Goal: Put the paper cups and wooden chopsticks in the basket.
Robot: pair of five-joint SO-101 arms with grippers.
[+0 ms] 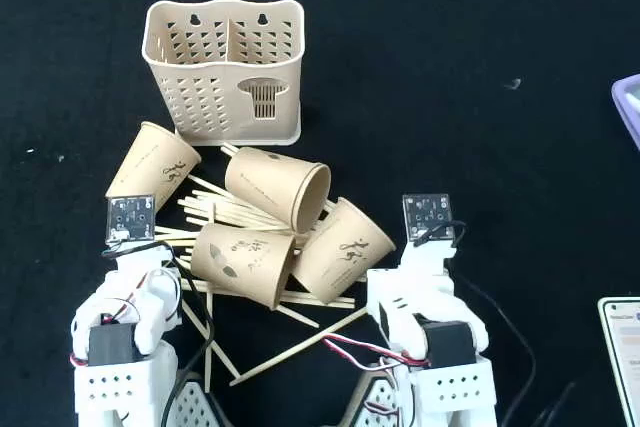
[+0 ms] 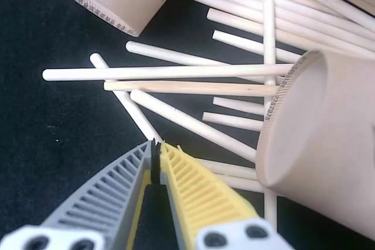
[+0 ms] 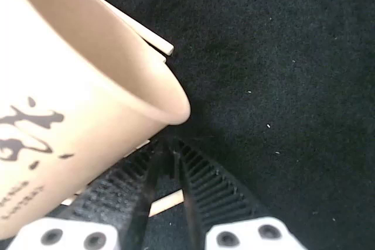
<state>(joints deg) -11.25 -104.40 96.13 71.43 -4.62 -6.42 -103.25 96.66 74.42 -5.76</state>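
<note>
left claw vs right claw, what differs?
The left claw has one grey and one yellow finger; the right claw has two black ones. The left claw hangs over loose wooden chopsticks; the right claw sits beside a paper cup over black cloth. Both are shut, holding nothing.

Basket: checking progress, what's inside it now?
Both compartments of the basket show only their slotted back walls; nothing sticks up. The front wall covers the floor, so anything lying there cannot be seen.

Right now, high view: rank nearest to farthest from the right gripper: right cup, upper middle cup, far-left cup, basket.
1. right cup, just beside the right gripper.
2. upper middle cup, farther back in the pile.
3. far-left cup and basket, both far off to the left: too close to call.
</note>
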